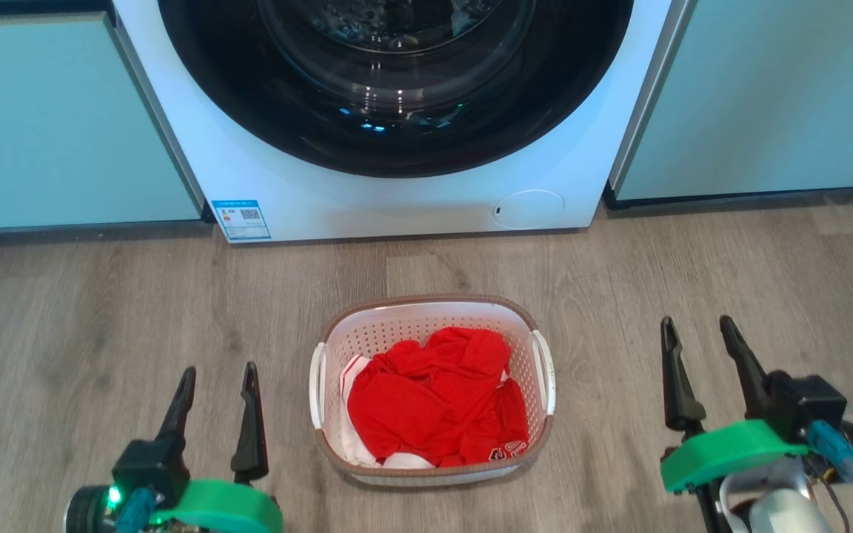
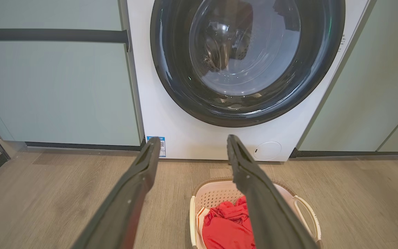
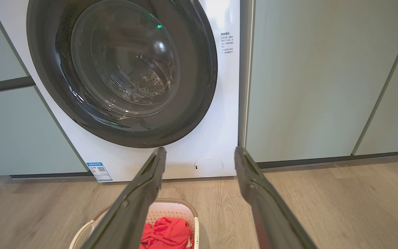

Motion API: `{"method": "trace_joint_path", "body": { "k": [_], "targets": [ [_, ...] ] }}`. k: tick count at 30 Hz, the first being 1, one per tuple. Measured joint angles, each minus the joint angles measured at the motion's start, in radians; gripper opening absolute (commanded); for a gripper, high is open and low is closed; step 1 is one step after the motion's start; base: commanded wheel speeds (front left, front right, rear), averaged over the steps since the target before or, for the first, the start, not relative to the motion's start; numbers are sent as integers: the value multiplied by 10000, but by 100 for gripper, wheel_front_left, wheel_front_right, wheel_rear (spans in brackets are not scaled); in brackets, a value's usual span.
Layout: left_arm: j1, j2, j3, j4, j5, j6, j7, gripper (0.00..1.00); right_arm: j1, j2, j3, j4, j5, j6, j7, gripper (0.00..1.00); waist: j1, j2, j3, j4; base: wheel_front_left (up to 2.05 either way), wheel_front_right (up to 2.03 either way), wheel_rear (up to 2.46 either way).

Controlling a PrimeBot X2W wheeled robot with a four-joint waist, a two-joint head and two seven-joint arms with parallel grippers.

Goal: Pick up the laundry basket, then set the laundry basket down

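Note:
The laundry basket (image 1: pixel 397 326) stands on the wooden floor in front of the washing machine, white and perforated with a brown rim and a white handle on each side. Red clothing (image 1: pixel 434 400) with a bit of white fabric lies inside it. My left gripper (image 1: pixel 219 374) is open, to the left of the basket and apart from it. My right gripper (image 1: pixel 697 326) is open too, well to the basket's right. In the left wrist view the basket (image 2: pixel 216 197) sits low between and behind my fingers (image 2: pixel 140 180). The right wrist view catches the basket (image 3: pixel 171 209) at the bottom.
A white front-loading washing machine (image 1: pixel 397 200) with a dark round door stands just behind the basket. Pale green cabinet fronts (image 1: pixel 64 118) flank it on both sides. Wooden floor (image 1: pixel 101 311) stretches left and right of the basket.

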State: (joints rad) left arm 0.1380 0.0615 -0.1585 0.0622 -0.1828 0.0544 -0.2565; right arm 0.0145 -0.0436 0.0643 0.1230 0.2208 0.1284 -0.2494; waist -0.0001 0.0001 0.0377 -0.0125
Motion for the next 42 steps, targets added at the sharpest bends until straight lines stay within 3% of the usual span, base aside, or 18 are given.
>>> {"method": "trace_joint_path", "body": {
  "k": [28,29,35,42],
  "targets": [
    [181,-31,23,-50,151,-29,0,100,216,2,-77,98,0,0,0,100,1,0,-149,145,0,0,0],
    [209,-33,21,-25,151,-25,0,0,217,6,-67,125,0,0,4,0,1,0,-149,136,0,0,0],
    [607,-38,8,1057,63,-23,52,0,630,35,35,1227,63,0,48,0,1,0,-151,134,0,0,0],
    [646,-38,25,1091,-675,-84,186,0,690,33,25,1229,779,0,165,0,1,0,-160,133,0,0,0]
  ]
}}
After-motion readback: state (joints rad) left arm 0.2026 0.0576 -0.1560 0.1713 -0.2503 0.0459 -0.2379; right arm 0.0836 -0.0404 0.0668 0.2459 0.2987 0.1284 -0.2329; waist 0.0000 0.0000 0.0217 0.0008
